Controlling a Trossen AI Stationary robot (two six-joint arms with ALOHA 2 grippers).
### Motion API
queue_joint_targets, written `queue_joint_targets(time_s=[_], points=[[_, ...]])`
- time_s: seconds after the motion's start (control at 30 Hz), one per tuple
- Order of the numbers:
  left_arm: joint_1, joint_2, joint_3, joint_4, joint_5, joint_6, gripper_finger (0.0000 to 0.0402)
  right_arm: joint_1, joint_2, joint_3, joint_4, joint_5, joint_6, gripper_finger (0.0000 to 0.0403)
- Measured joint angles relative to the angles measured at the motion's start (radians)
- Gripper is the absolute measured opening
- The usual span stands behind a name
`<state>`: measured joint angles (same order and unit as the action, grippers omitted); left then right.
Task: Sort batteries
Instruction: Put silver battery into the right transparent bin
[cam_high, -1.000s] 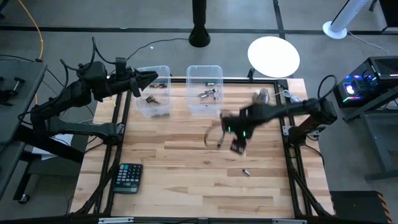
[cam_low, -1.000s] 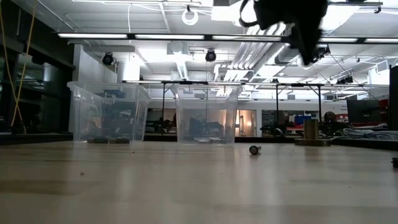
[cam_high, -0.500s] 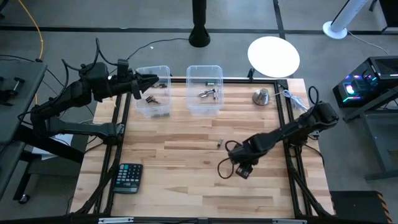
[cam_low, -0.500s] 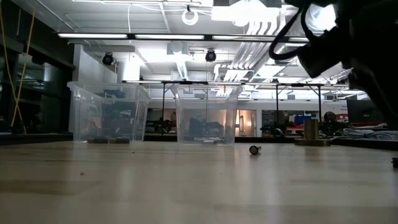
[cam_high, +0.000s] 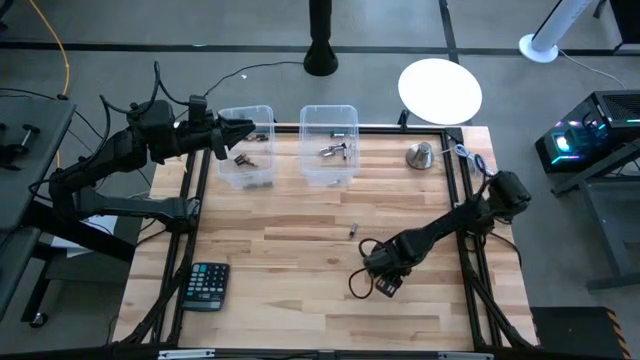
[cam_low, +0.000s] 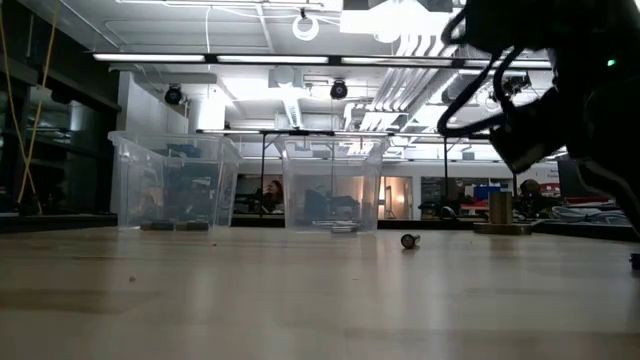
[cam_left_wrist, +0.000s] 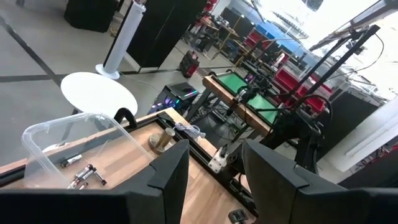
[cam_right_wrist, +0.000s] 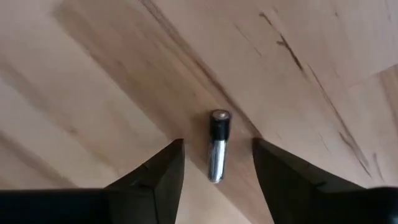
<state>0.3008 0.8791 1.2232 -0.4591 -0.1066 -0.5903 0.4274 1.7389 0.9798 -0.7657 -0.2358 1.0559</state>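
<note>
Right gripper, fingers apart, hovers over a battery lying between its tips on the table.

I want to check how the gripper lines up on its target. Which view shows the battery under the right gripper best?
The right wrist view: the battery lies on the wood, framed between the open right gripper fingers. In the high view the gripper hides it. The left wrist view misses it. The low view shows only a different loose battery.
</note>
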Motion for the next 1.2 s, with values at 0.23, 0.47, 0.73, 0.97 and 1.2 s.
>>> queue_joint_targets(time_s=[0.23, 0.47, 0.73, 0.97, 1.2], points=[[-0.01, 0.026, 0.001, -0.111, 0.02, 0.049, 0.0145, -0.003, 0.042, 0.004, -0.036, -0.01, -0.049, 0.0106], [-0.12, 0.152, -0.091, -0.215, 0.024, 0.07, 0.0145, -0.096, -0.055, -0.001, -0.171, 0.032, -0.167, 0.0023], [-0.238, 0.233, -0.353, 0.165, 0.023, 0.043, 0.0145, -0.376, -0.288, 0.105, -0.069, 0.313, -0.321, 0.0015], [-0.266, 0.199, -0.472, 0.276, 0.01, -0.028, 0.0145, -0.631, -0.334, 0.199, 0.297, 0.38, -0.484, 0.0007], [-0.269, 0.186, -0.507, 0.271, -0.007, -0.049, 0.0145, -0.79, -0.224, 0.234, 0.426, 0.263, -0.515, 0.0051]])
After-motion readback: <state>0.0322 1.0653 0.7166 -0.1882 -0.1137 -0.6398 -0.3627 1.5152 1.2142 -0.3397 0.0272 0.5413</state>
